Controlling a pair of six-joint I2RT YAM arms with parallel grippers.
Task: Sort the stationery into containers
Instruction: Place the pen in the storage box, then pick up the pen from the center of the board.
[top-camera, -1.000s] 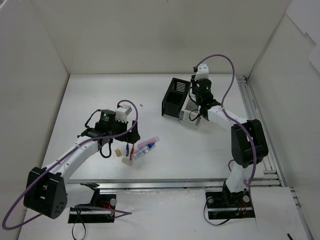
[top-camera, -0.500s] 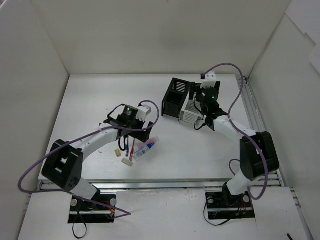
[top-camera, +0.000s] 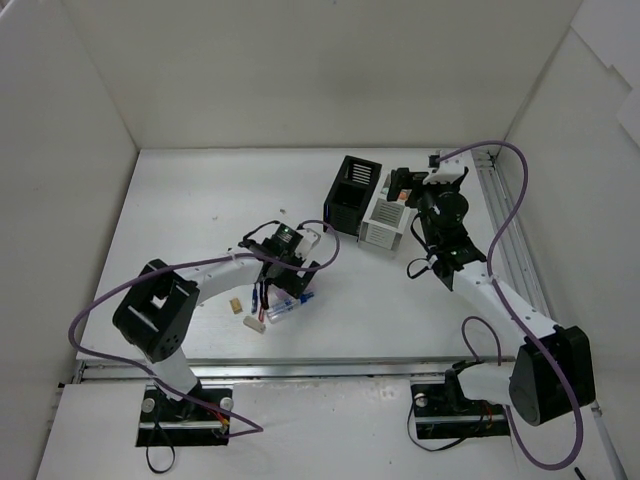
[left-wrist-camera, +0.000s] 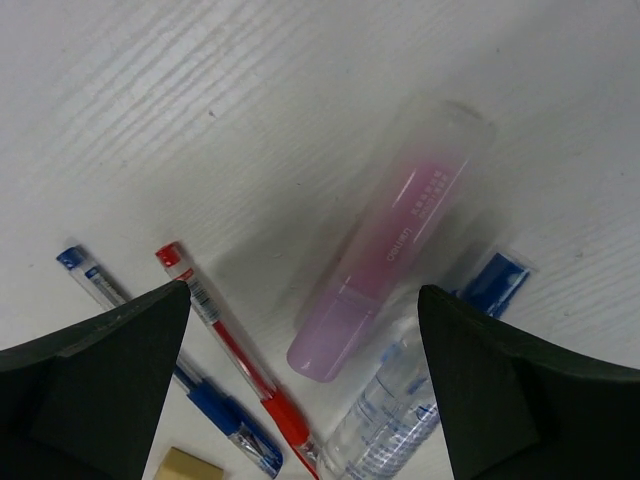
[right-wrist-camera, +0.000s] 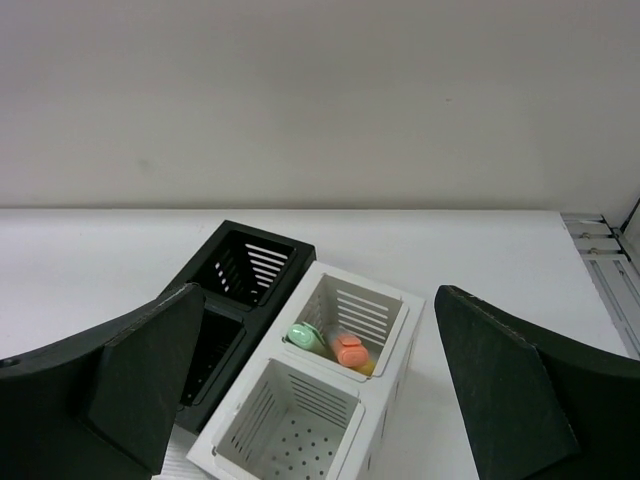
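The loose stationery lies left of centre, under my left gripper (top-camera: 285, 268). The left wrist view shows a pink marker (left-wrist-camera: 390, 265), a clear tube (left-wrist-camera: 395, 415) with a blue cap (left-wrist-camera: 496, 285), a red pen (left-wrist-camera: 232, 362), a blue pen (left-wrist-camera: 150, 340) and a beige eraser (left-wrist-camera: 185, 468). My left gripper (left-wrist-camera: 303, 300) hangs open just above them, its fingers on either side of the marker's lower end. The black container (right-wrist-camera: 300, 250) and the white container (right-wrist-camera: 322, 378) stand side by side. My right gripper (right-wrist-camera: 320, 295) is open and empty above and to the right of them.
A green marker (right-wrist-camera: 301, 336) and an orange one (right-wrist-camera: 348, 348) lie in the white container's far compartment; its near compartment is empty. A white eraser (top-camera: 255, 323) lies near the front of the pile. White walls enclose the table, and a metal rail (top-camera: 505, 240) runs along its right side.
My left arm has swung right and come down over the stationery pile. My right gripper has opened and drawn back to the right, away from the white container.
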